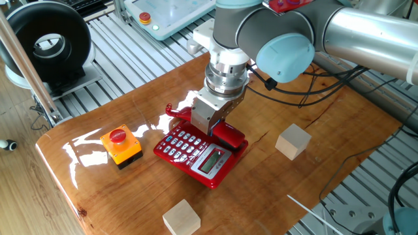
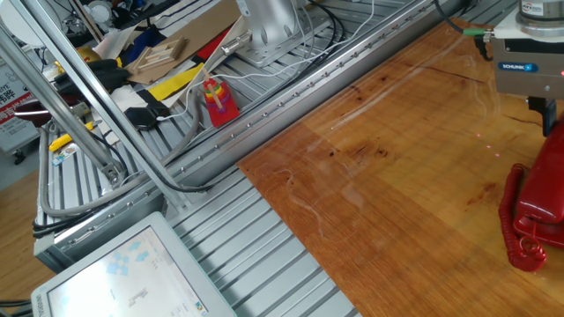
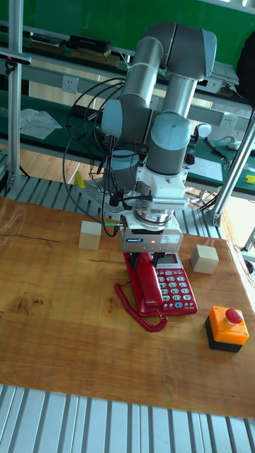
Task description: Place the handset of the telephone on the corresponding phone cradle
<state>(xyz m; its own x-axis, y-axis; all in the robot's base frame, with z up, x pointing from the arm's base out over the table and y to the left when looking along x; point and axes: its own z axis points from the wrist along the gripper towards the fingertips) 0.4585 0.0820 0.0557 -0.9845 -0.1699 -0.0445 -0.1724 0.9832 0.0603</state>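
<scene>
Gripper sat low over the red telephone, straight down from the UR5 arm. Handset lay along the phone cradle, the strip bordering the keypad and grey screen, with the gripper body right above its middle. Fingers showed below the gripper body in the tall fixed view, on either side of the handset, pinching it. In the tall fixed view the coiled cord looped out at 7 o'clock of the phone. In the other fixed view only the gripper block and the phone's red edge with cord showed at the frame's right side. Orange box with red button sat at 9 o'clock of the phone, apart from it. One wooden cube at 3 o'clock, another wooden cube at 6 o'clock, both apart from the phone. All on the wooden table
</scene>
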